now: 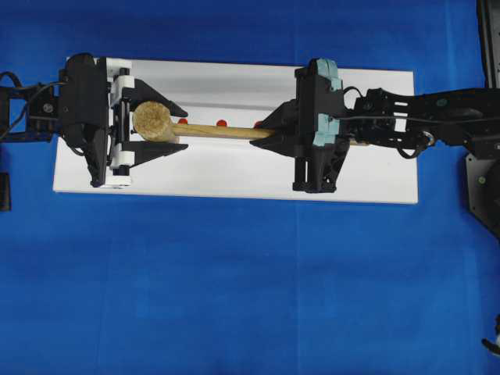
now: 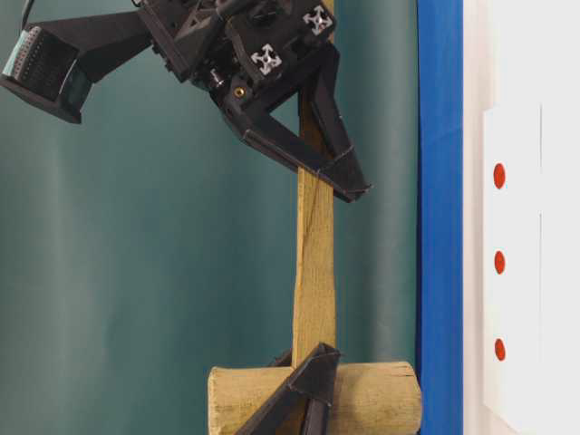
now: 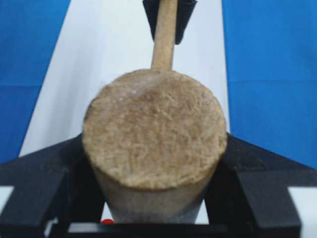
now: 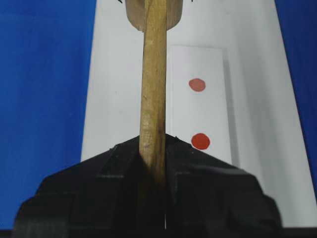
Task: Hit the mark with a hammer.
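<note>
Grippers share the hammer (image 1: pixel 199 127) above the white board (image 1: pixel 234 176). The right gripper (image 1: pixel 266 130) is clamped on the flat handle, near the board's middle. The left gripper (image 1: pixel 160 123) has its fingers on both sides of the thick head, near the left edge; whether they press it, I cannot tell. For a good strike, I think the right one must keep the handle firm. The red marks (image 4: pixel 200 141) lie beside the handle; the overhead view hides part of them.
</note>
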